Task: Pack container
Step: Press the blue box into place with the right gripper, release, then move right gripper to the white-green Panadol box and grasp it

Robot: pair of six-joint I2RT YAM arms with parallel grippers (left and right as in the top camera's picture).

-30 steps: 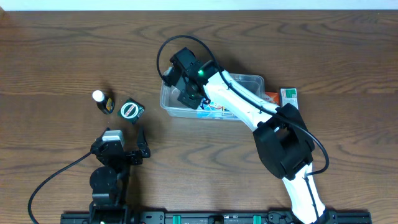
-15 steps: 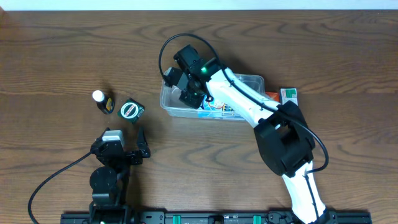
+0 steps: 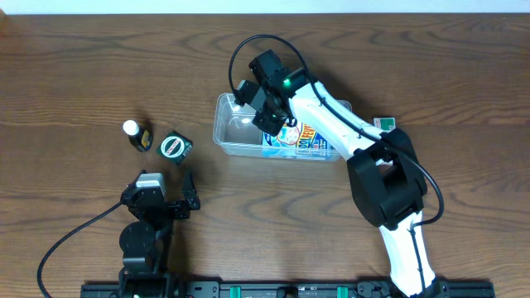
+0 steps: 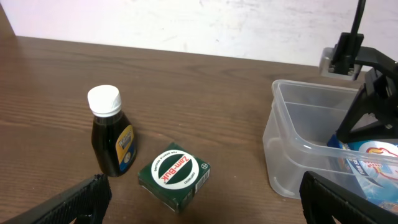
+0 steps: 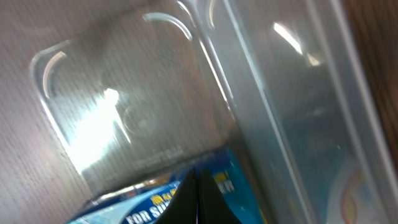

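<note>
The clear plastic container stands at the table's middle back, with a blue printed box lying in its right part. My right gripper hangs inside the container above the box's left end, fingers pressed together and holding nothing. The right wrist view shows the shut fingers over the blue box and the container's bare floor. My left gripper is open and empty near the front left. Its wide-apart fingers frame a green box.
A dark bottle with a white cap and the green Zam-Buk box stand left of the container. A green-and-white box lies just right of the container, partly under the right arm.
My right gripper has moved right and back from the container's left end toward its middle. The container's left end now shows uncovered. The left arm has not moved.
</note>
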